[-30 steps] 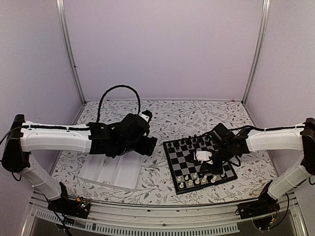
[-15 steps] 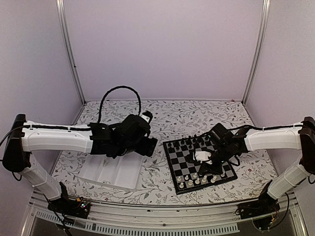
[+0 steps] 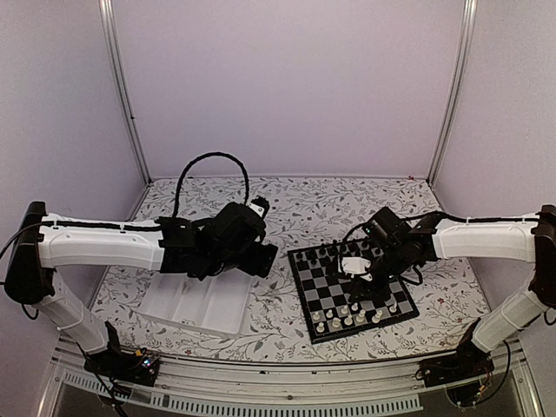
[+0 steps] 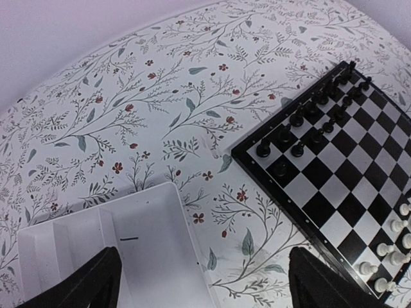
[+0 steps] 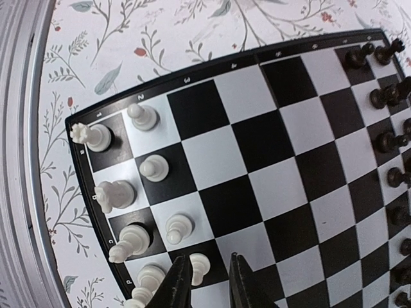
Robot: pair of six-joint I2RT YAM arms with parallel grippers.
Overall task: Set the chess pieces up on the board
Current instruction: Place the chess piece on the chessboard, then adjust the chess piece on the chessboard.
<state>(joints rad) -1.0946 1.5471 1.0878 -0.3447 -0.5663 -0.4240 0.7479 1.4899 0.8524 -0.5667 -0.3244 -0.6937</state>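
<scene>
The board (image 3: 317,283) lies right of centre on the floral cloth. Black pieces (image 3: 326,254) stand along its far rows and white pieces (image 3: 347,314) along its near rows. My right gripper (image 3: 362,289) hovers over the board's middle. In the right wrist view its fingers (image 5: 177,282) stand slightly apart and hold nothing. A white pawn (image 5: 199,268) stands on the board (image 5: 257,141) just inside the left finger. More white pieces (image 5: 115,194) line the edge, with black pieces (image 5: 385,96) at the right. My left gripper (image 3: 265,259) is wide open and empty (image 4: 205,282).
A white compartment tray (image 3: 200,304) lies left of the board, under the left arm; its corner shows in the left wrist view (image 4: 148,256). The board's corner with black pieces (image 4: 292,138) lies to its right. Metal frame posts stand at the back corners.
My right gripper has risen a little over the middle of the board. The left arm has barely moved.
</scene>
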